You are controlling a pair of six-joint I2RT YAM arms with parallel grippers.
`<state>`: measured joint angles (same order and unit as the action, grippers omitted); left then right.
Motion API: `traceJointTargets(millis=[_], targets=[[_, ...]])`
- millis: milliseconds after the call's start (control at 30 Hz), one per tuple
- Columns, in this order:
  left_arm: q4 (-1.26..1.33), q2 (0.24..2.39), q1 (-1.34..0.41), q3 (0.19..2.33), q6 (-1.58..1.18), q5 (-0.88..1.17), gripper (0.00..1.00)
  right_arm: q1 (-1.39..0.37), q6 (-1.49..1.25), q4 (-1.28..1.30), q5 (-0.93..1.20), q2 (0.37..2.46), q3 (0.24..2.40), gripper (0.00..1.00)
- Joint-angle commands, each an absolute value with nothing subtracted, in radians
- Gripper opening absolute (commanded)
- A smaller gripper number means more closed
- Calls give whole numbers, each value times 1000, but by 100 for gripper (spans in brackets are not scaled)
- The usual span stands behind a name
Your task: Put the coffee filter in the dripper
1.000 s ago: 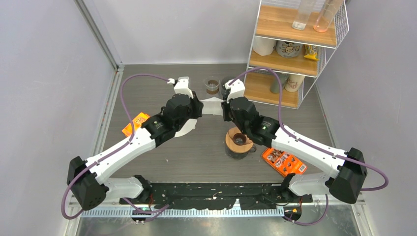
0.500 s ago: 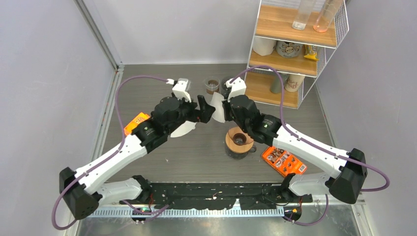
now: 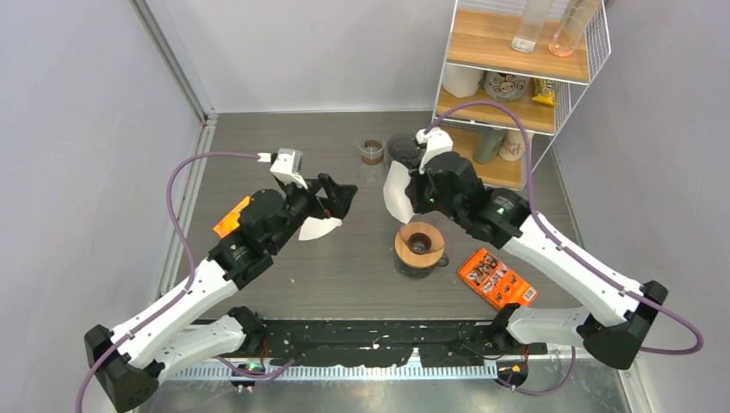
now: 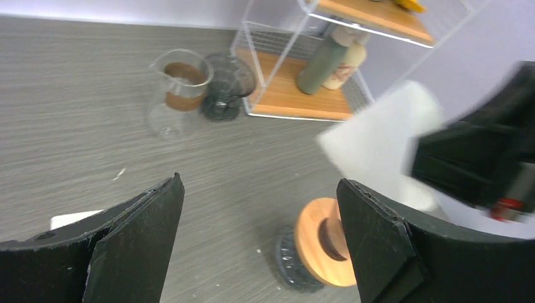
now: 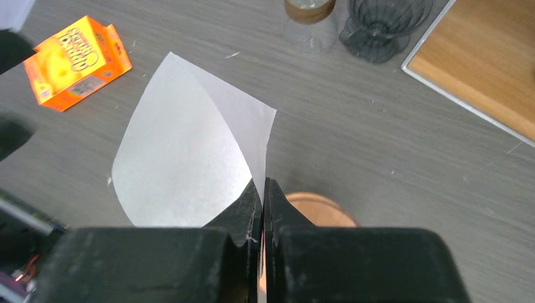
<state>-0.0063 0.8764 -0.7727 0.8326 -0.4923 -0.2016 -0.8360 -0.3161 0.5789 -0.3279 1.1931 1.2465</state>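
The right hand (image 5: 264, 189) was pressed together on one edge of the white cone-shaped paper coffee filter (image 5: 183, 158). Its arm reached in from the near right and the wrist was tipped down toward the grey wood-grain worktop (image 3: 344, 267). The filter fanned out to the left of that hand, off the worktop and partly opened. The round wooden-collared dripper (image 3: 419, 245) sat lower down and nearer the front than the fingers, and the filter was above it, not inside it.

The left hand (image 4: 258, 189) had its fingers spread wide apart and gripped nothing. It pointed across at the filter, with a clear gap between them. A second flat white filter sheet (image 3: 323, 228) lay on the worktop below the left arm, beside an orange carton (image 3: 232, 215).

Beyond the right hand stood a small glass carafe with a brown band (image 3: 372, 151) and a dark ribbed glass cup (image 3: 400, 151). A wire-framed wooden shelf (image 3: 508, 77) was behind them. An orange snack packet (image 3: 498, 280) lay to the right of the dripper.
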Motion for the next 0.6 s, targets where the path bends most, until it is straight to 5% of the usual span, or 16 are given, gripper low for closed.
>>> traceJointTargets(millis=[0, 267, 567], targets=[[39, 908, -709, 816, -523, -264, 100, -745, -390, 854, -148, 1132, 1351, 5], [69, 953, -583, 792, -564, -237, 100, -593, -441, 1246, 6, 1141, 1464, 5], [79, 1022, -533, 796, -561, -188, 100, -579, -489, 1297, 131, 1209, 1458, 5]])
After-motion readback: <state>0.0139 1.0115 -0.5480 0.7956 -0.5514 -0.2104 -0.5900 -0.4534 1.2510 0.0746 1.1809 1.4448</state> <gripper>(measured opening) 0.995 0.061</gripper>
